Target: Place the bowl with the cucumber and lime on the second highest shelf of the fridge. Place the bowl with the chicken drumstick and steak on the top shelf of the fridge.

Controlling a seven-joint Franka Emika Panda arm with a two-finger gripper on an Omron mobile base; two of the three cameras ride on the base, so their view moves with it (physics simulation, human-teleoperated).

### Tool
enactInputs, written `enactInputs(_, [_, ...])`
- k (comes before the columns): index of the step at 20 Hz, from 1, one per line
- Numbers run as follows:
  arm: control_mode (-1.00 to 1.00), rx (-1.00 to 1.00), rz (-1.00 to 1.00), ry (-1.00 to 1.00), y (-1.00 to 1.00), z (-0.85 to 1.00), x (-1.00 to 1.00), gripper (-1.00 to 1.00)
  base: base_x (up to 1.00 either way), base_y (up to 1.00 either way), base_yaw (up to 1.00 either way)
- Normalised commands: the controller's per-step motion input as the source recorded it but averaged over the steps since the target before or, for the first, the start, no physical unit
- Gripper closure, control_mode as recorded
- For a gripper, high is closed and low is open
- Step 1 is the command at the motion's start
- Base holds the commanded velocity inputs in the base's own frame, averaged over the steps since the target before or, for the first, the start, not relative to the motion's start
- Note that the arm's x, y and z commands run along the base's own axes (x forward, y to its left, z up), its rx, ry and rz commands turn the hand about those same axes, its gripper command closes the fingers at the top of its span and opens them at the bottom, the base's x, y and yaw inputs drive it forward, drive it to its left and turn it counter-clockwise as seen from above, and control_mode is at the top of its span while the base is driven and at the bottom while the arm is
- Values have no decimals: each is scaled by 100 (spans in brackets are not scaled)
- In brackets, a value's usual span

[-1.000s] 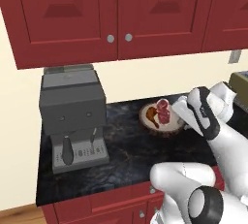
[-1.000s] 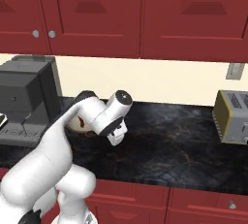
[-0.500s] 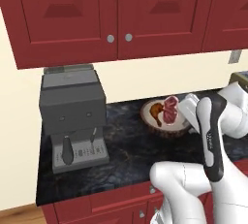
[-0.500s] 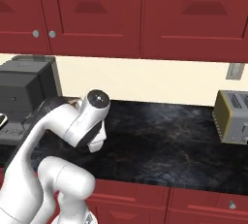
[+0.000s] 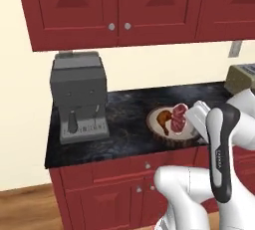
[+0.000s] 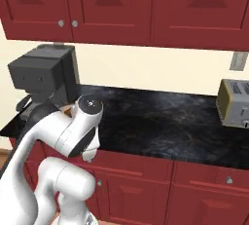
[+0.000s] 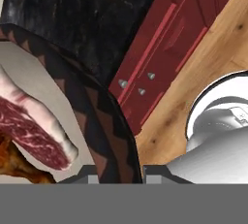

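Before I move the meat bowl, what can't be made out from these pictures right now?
- Bowl: right part of the rim hidden behind the arm in the left base view; cut off by the left edge in the hand view.
- Drumstick: mostly cut off at the bottom left in the hand view.
- Fingers: tips barely show beside the bowl rim in the hand view, so contact cannot be confirmed.
- Toaster: cut off by the right edge.

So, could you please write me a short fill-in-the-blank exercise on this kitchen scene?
1. The wooden bowl holds a chicken drumstick and a ____.
2. The claw is shut on the bowl's ____.
3. The bowl sits on the black ____.
4. The grey coffee machine stands to the ____ of the bowl in the left base view.

Missing words: steak; rim; counter; left
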Motion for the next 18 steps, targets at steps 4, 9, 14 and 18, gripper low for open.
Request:
enactInputs(4, [100,0,0,0,0,0,0,100,-100,-33,75])
enactInputs(9, [100,0,0,0,0,0,0,100,-69,-29,97])
enactInputs(14, [100,0,0,0,0,0,0,100,-47,-21,100])
enactInputs(18, [100,0,0,0,0,0,0,100,-27,-7,100])
